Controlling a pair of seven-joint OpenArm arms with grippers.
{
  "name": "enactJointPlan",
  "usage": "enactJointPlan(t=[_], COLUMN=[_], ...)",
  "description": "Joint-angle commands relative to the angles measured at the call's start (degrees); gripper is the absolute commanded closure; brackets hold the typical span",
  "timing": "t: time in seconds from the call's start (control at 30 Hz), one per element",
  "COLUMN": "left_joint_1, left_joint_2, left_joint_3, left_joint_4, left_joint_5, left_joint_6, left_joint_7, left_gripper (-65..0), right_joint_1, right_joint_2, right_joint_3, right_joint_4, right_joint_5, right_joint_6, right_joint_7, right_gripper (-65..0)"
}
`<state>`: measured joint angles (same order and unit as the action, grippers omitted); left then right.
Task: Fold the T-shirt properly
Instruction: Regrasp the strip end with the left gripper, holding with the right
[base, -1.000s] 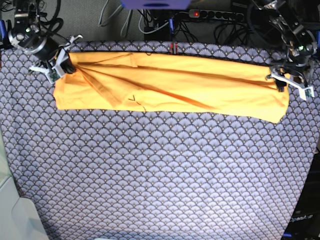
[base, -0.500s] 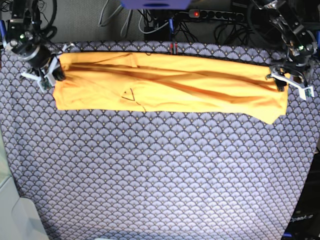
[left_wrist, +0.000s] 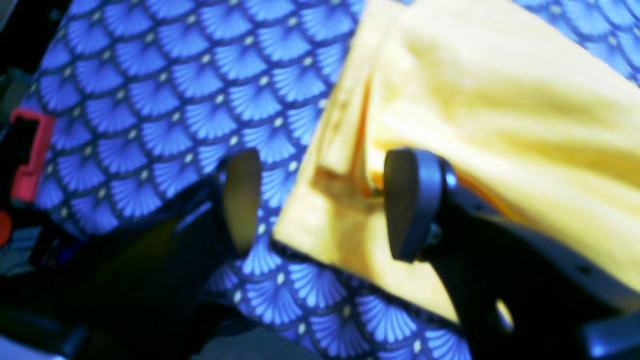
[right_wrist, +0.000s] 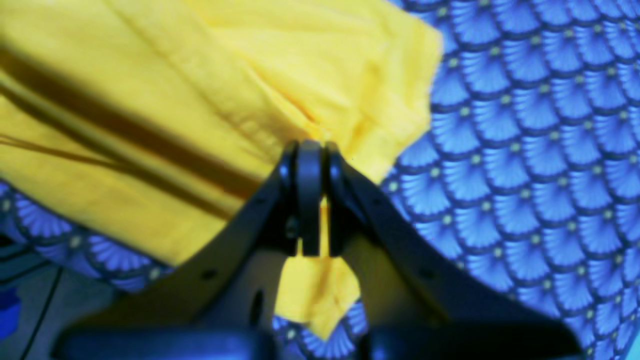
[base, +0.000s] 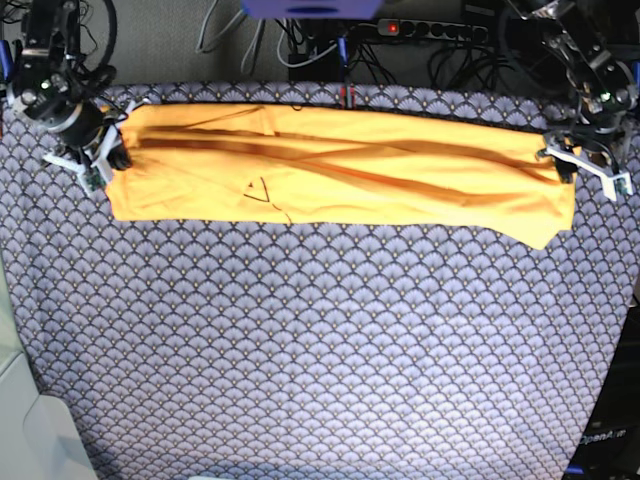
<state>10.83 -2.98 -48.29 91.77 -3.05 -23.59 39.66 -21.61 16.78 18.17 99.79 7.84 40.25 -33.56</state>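
Now T-shirt (base: 340, 180) lies as long band across far edge of bench (base: 320, 360). Right claw (right_wrist: 310, 200) pinched tight on one end corner, likely anchoring for tension. Left claw (left_wrist: 320, 200) parted, straddling other end's edge, gripping nothing.

You see the orange-yellow T-shirt (base: 340, 175) folded into a long creased band, stretched nine to three o'clock along the table's twelve-o'clock edge.

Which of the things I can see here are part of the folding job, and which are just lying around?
Part of the job:
T-shirt
right gripper, pinching one end
left gripper, jaws apart at the other end

Just there:
patterned cloth
power strip
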Motion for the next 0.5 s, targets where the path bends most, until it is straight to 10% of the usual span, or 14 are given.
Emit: enactJointPlan(t=[0.0, 0.47], left_joint_1=[-0.24, 0.82], left_joint_2=[-0.75, -0.05], left_joint_3=[-0.19, -4.41], left_joint_4=[0.85, 5.16], left_joint_5=[-0.42, -1.13], left_joint_6=[0.08, -0.01], left_joint_7=[-1.37, -1.81], left_gripper=[-38.0, -38.1], right_joint_1=[0.2, -0.15], right_joint_2=[0.94, -0.38], right_joint_3=[0.24, -1.34], right_joint_4=[0.92, 1.71], right_joint_5=[0.47, 0.56], right_joint_6=[-0.25, -0.25], right_joint_7=[0.81, 0.73], right_gripper=[0.0, -28.0])
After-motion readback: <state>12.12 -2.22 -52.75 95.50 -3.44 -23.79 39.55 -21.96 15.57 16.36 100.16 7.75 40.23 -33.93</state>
